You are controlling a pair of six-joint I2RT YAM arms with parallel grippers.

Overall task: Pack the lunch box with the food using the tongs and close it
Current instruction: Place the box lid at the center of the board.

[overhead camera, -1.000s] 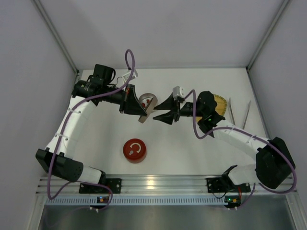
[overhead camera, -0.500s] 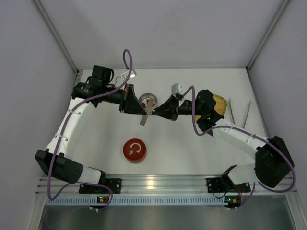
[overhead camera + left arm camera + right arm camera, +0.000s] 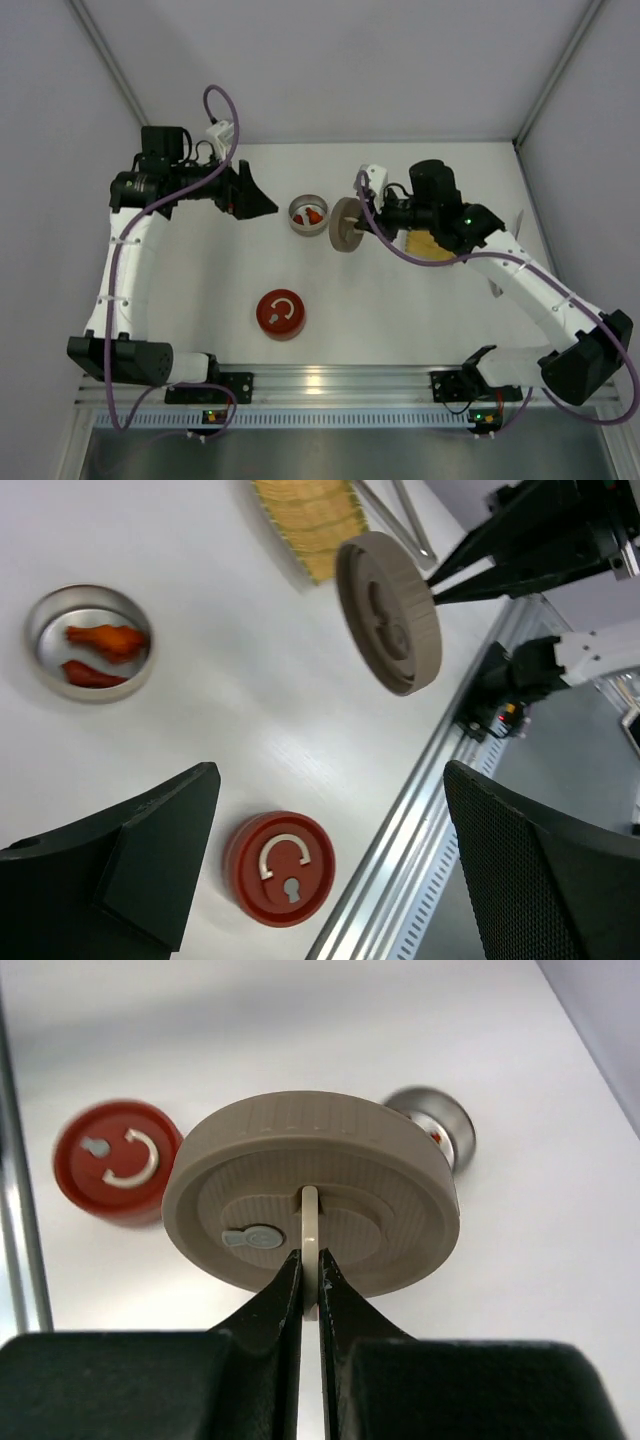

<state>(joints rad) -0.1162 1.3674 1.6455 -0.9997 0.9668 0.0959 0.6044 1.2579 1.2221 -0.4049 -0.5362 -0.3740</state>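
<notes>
beige ribbed lid (image 3: 310, 1160), red lid (image 3: 280, 868), yellow woven tray (image 3: 305, 520)

I'm working in a lab test cell: a white table (image 3: 400, 300) boxed in by grey panels (image 3: 340, 60) left, right and far, with an aluminium rail (image 3: 330, 380) holding both arm bases (image 3: 215, 388) along the near edge.

The beige lid (image 3: 250, 1175) is matt plastic with a finely ribbed rim. Near the beige lid, the tin (image 3: 90, 592) is metal with a soft sheen, and the food (image 3: 105, 637) inside looks glossy. The red lid (image 3: 281, 868) is shiny plastic. The tray (image 3: 310, 525) is rough and woven, straw-like, and the tongs (image 3: 413, 516) are bare metal. The white surface (image 3: 230, 680) is smooth and faintly glossy. The left fingers (image 3: 530, 860) are black with a finely dotted texture.
</notes>
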